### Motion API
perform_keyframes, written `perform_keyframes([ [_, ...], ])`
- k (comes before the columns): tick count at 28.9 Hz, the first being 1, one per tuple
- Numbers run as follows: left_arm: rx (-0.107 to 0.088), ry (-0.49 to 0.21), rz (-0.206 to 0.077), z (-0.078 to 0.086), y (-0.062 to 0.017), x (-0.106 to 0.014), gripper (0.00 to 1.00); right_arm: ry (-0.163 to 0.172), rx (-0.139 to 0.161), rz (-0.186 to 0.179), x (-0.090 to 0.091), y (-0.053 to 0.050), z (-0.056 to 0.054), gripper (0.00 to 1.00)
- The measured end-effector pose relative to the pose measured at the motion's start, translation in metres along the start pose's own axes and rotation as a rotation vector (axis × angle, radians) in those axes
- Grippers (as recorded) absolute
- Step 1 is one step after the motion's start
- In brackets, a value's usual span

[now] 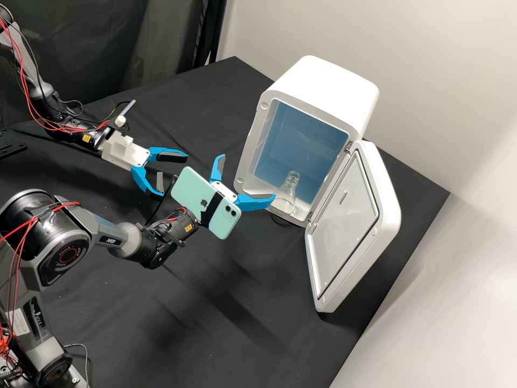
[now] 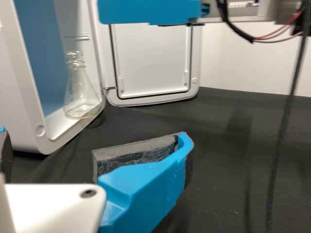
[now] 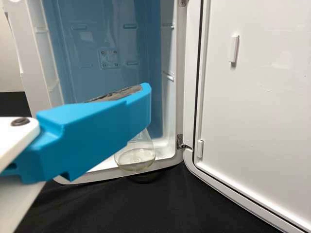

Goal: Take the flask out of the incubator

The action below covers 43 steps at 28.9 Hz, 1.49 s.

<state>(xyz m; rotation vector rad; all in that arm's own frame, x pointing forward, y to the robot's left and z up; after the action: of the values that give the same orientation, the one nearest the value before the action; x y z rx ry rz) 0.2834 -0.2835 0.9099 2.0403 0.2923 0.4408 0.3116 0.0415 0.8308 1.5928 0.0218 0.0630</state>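
Observation:
A clear glass flask (image 1: 288, 194) stands upright on the floor of the white incubator (image 1: 323, 86), near the front edge on the hinge side. The incubator's door (image 1: 350, 226) is swung wide open. My right gripper (image 1: 239, 183), on the arm with a mint phone strapped to it, is open just in front of the opening. One blue finger (image 3: 97, 131) reaches toward the flask (image 3: 137, 153) without touching it. My left gripper (image 1: 161, 170) is open and empty farther back from the incubator. Beyond its finger (image 2: 146, 179) stands the flask (image 2: 77, 92).
The incubator has a blue inside and stands at the bench's right rear, close to the white wall. Black cloth (image 1: 215, 302) covers the bench, bare in front of the door. Red wires run along both arms. The right arm's finger (image 2: 146, 10) crosses the left wrist view.

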Motion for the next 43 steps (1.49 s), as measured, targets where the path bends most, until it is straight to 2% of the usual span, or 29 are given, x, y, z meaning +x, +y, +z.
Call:
perform_keyframes([
  [21, -0.001, 0.010, 0.007, -0.003, 0.0019, 0.000, 1.00, 0.006, 0.002, 0.005, 0.000, 0.000, 0.000, 1.00],
  [24, -0.001, 0.010, 0.007, -0.003, 0.0019, 0.000, 1.00, 0.008, 0.005, 0.023, 0.002, 0.000, 0.006, 1.00],
  [26, -0.001, 0.010, 0.007, -0.003, 0.0019, 0.000, 1.00, -0.005, 0.005, 0.027, 0.004, 0.000, 0.012, 1.00],
  [33, -0.001, 0.010, 0.007, -0.003, 0.0019, 0.000, 1.00, -0.060, 0.006, 0.009, 0.010, -0.007, 0.031, 1.00],
  [43, -0.001, 0.012, 0.002, -0.004, 0.0015, 0.000, 1.00, -0.103, 0.009, -0.013, 0.022, -0.017, 0.050, 1.00],
])
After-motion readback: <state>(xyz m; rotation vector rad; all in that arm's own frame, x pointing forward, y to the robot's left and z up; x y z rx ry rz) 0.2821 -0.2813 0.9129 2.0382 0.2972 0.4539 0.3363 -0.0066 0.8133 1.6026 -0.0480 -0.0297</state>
